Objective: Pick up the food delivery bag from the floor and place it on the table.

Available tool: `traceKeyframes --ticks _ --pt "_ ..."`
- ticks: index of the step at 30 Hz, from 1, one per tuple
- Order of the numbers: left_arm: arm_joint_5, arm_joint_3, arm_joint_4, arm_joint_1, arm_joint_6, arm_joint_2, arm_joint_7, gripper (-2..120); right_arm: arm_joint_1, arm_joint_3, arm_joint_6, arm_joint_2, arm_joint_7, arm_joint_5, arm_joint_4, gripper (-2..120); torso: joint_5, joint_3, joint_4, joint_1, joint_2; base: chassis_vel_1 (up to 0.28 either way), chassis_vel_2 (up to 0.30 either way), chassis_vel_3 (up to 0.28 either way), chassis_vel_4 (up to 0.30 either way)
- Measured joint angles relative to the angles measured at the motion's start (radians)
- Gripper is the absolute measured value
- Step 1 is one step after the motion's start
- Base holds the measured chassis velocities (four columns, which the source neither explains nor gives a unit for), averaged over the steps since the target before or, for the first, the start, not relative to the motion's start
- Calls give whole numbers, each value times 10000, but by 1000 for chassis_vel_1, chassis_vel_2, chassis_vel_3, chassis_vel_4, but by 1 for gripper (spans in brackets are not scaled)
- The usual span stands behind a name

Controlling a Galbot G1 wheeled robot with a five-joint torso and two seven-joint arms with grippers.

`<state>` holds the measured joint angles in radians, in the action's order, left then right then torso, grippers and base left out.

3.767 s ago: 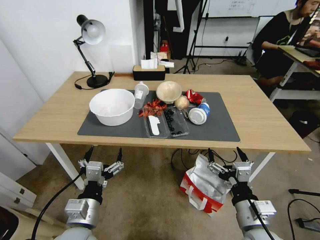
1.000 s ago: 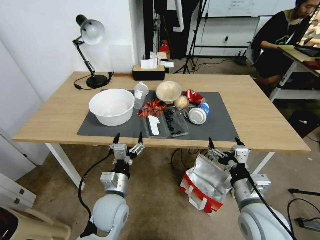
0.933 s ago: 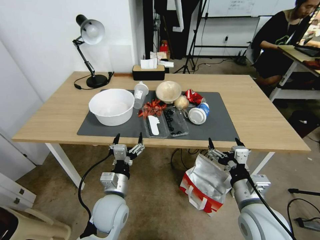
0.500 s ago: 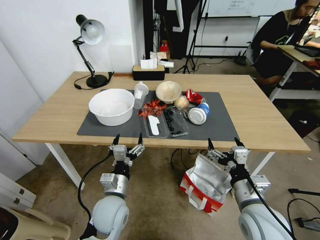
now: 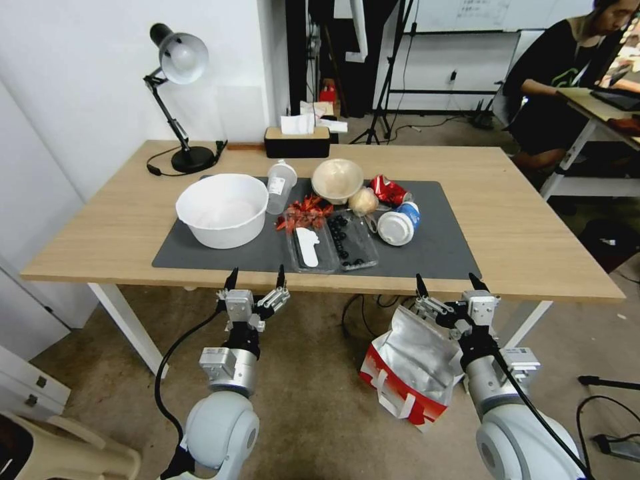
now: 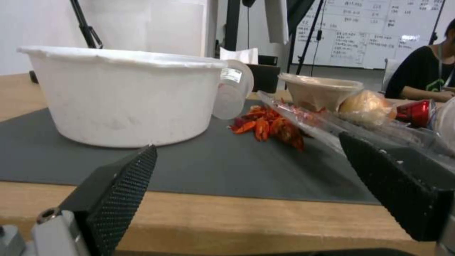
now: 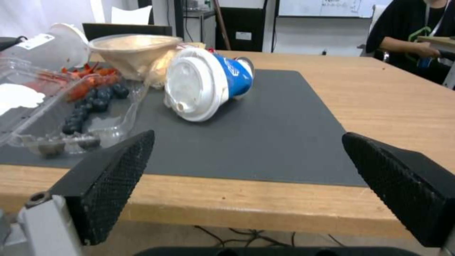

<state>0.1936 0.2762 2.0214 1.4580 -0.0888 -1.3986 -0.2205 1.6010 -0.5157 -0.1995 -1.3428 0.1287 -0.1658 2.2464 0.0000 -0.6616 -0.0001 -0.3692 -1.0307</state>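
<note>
Head view puts the bag (image 5: 408, 370) on the floor below the table (image 5: 533, 227) edge. My right gripper (image 5: 448, 289) hangs spread above it, holding nothing; my left gripper (image 5: 255, 280) waits spread too. I'd drop back and left to reach a strap.

White wall (image 5: 80, 87) at 10 o'clock, black desk lamp (image 5: 175, 60) in front of it. Brownish concrete floor (image 5: 313, 400) underneath, whiteboard (image 5: 467, 15) at 1 o'clock, smaller desk (image 5: 593, 107) at 2.
</note>
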Motion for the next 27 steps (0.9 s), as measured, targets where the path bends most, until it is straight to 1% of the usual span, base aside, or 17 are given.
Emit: traceKeyframes --ticks 2,5,6,8,9,12,17,20,21,27 --pt "0 0 -1 0 -12 0 1 97 3 0 -4 -4 3 0 0 100 0 36 0 27 64 0 0 0 0" --pt "5 3 -1 8 -32 2 3 97 17 1 -16 -19 10 0 0 100 0 154 0 114 271 0 0 0 0" --pt "5 3 -1 8 -32 2 3 97 17 1 -16 -19 10 0 0 100 0 154 0 114 271 0 0 0 0" --pt "7 4 -1 15 -47 7 4 97 31 5 -21 -35 11 -2 6 100 0 240 0 183 422 0 0 0 0" --pt "7 4 -1 15 -47 7 4 97 31 5 -21 -35 11 -2 6 100 0 240 0 183 422 0 0 0 0" --pt "11 4 -1 30 -62 9 4 97 52 11 -26 -52 14 -1 17 100 0 357 0 276 629 0 0 0 0" --pt "11 -4 -14 83 -100 6 4 99 71 15 -29 -54 16 -1 32 100 0 460 1 361 818 0 0 0 0" --pt "11 -12 -27 132 -146 3 1 99 75 35 -35 -69 18 -2 35 100 0 577 0 451 1026 0 0 0 0" --pt "11 -12 -27 132 -146 3 1 99 75 35 -35 -69 18 -2 35 100 0 577 0 451 1026 0 0 0 0" --pt "10 4 -28 167 -184 8 -5 100 76 47 -43 -76 18 2 36 100 0 755 0 574 1324 0 0 0 0"
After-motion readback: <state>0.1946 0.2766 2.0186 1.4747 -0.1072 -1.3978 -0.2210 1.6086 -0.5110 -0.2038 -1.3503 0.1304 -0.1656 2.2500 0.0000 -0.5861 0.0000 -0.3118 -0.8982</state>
